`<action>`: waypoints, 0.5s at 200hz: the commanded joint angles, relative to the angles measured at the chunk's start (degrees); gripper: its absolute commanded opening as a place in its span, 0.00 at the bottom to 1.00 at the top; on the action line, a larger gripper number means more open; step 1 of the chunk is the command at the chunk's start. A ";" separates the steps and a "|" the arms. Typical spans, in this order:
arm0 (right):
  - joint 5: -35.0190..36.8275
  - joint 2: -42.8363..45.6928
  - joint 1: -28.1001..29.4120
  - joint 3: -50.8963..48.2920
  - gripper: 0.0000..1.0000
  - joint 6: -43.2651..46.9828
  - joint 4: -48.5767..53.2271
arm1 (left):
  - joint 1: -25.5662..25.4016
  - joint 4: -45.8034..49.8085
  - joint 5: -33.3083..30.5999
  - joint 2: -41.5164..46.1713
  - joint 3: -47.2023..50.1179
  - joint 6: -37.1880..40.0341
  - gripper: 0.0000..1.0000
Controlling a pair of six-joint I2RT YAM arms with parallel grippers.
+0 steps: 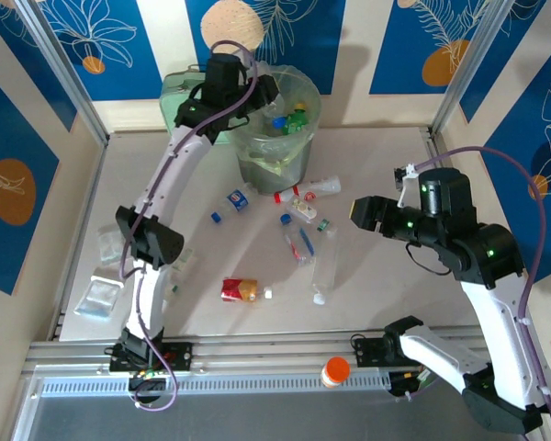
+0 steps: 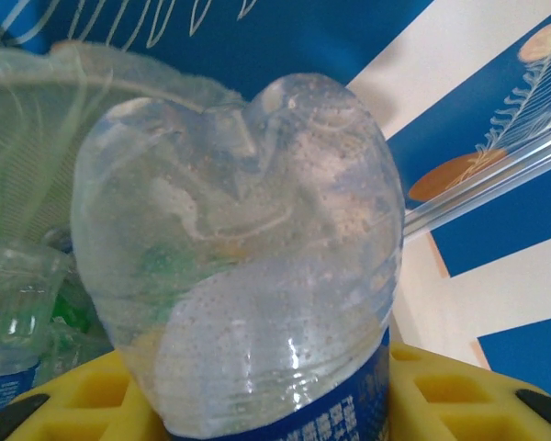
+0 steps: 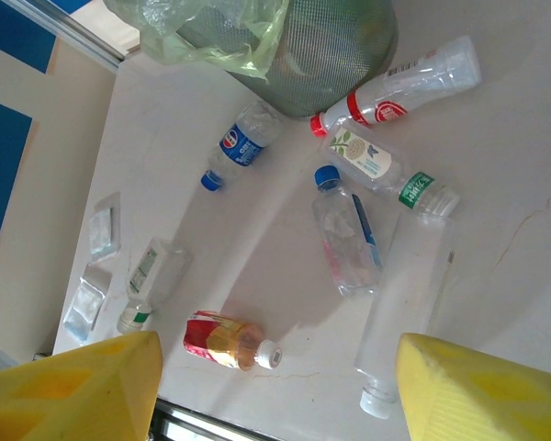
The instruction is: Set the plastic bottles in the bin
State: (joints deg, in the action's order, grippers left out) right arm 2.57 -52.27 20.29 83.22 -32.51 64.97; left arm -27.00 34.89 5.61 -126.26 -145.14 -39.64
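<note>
Clear bottle (image 2: 248, 257) clamped in left end effector (image 2: 266, 418) at bin (image 1: 309, 103) rim; right end effector (image 3: 275, 395) spread apart.

Pepsi logo on blue-labelled bottle (image 3: 241, 142)

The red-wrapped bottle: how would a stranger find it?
Start at the bin at the back and come toward the near edge of the table. There, left of a long clear bottle, lies the red-wrapped bottle. It alone looks amber inside.
</note>
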 commanded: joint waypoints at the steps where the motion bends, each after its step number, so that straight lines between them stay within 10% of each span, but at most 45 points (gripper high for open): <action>1: -1.94 0.67 -0.77 0.11 0.68 1.70 1.69 | 0.20 -5.07 1.70 -2.48 -2.40 -2.34 0.45; 100: -2.61 2.69 -2.07 -2.04 0.68 3.98 3.31 | 0.20 -8.66 2.21 -13.94 -7.88 -6.34 0.56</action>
State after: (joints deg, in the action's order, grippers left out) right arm 1.06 -50.24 18.50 81.73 -30.37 66.92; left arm -27.00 30.13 6.28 -138.28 -150.54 -43.70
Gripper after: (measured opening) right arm 0.682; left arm 0.520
